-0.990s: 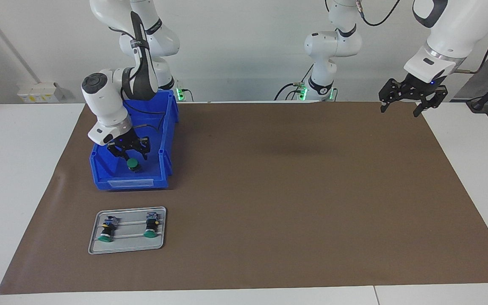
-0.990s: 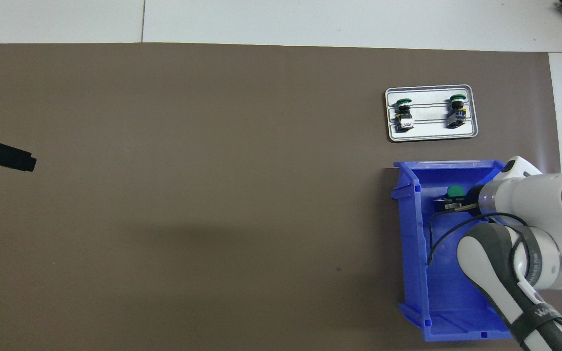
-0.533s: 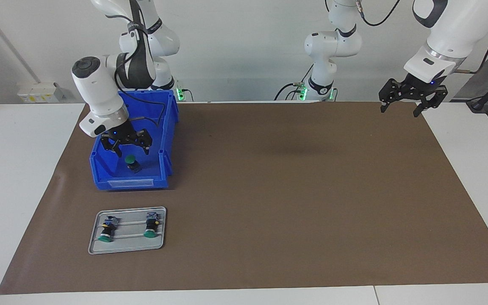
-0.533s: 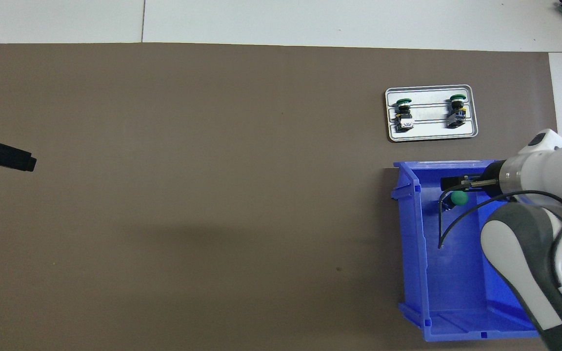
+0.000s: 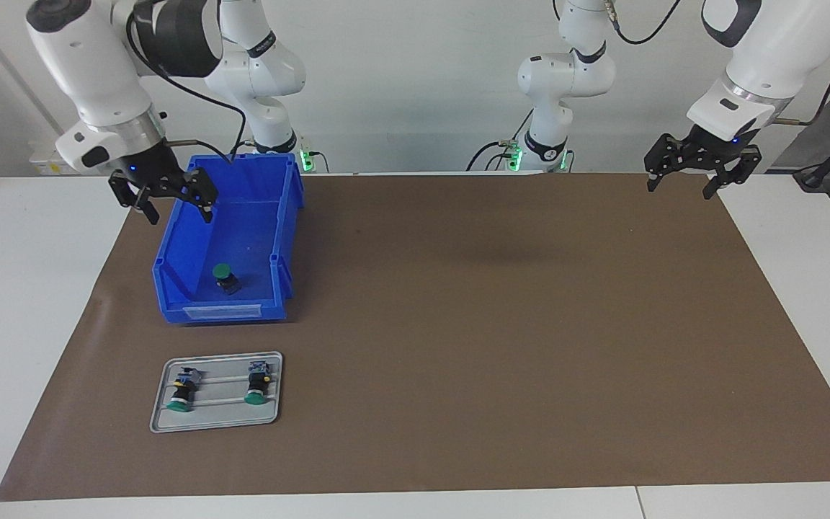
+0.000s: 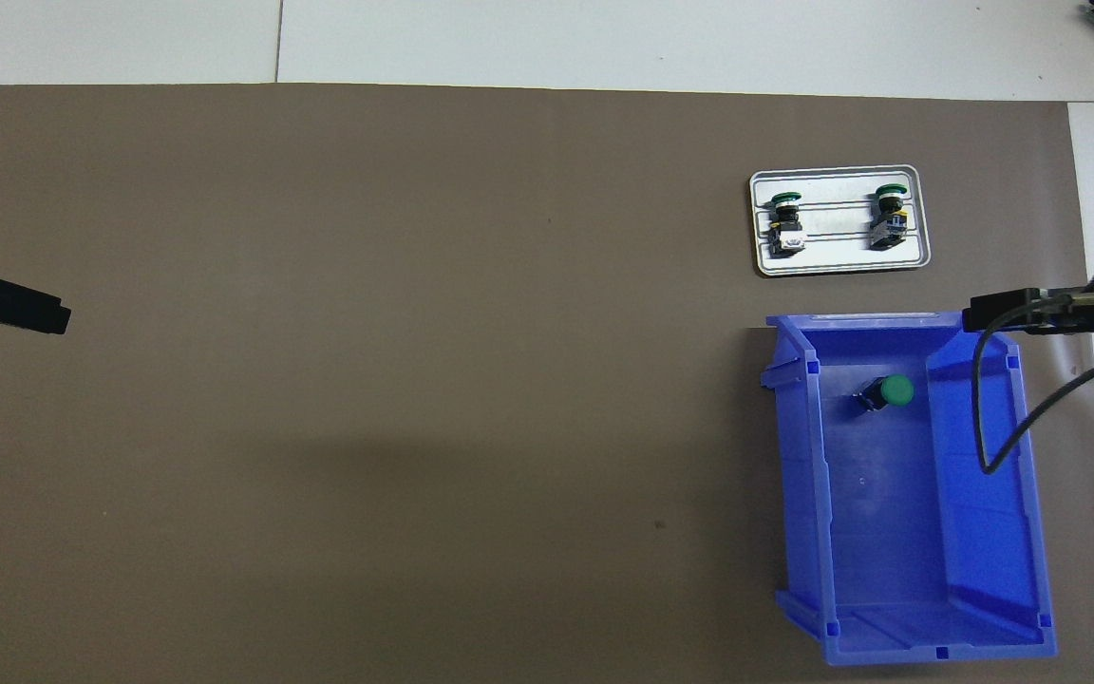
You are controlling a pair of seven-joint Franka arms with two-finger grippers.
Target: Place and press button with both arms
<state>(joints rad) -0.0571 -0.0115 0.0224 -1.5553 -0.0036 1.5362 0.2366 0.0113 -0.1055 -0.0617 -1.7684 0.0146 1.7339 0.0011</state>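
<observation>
**Button lying in bin, both grippers empty**

Right gripper (image 5: 164, 195) of mine hangs raised over the blue bin's (image 5: 282, 238) outer wall, at the right arm's end of the table; fingers spread apart, nothing between them. Button (image 5: 224, 277) lies tilted on the bin floor, green cap up, near the bin's end farther from the robots. Farther from the robots than the bin: grey tray (image 5: 215, 417), two more buttons (image 5: 256, 384) lying on it. Brown mat (image 5: 501, 324) covers the table. Left gripper (image 5: 703, 173) waits raised over the mat's corner at the left arm's end, fingers parted, empty.
</observation>
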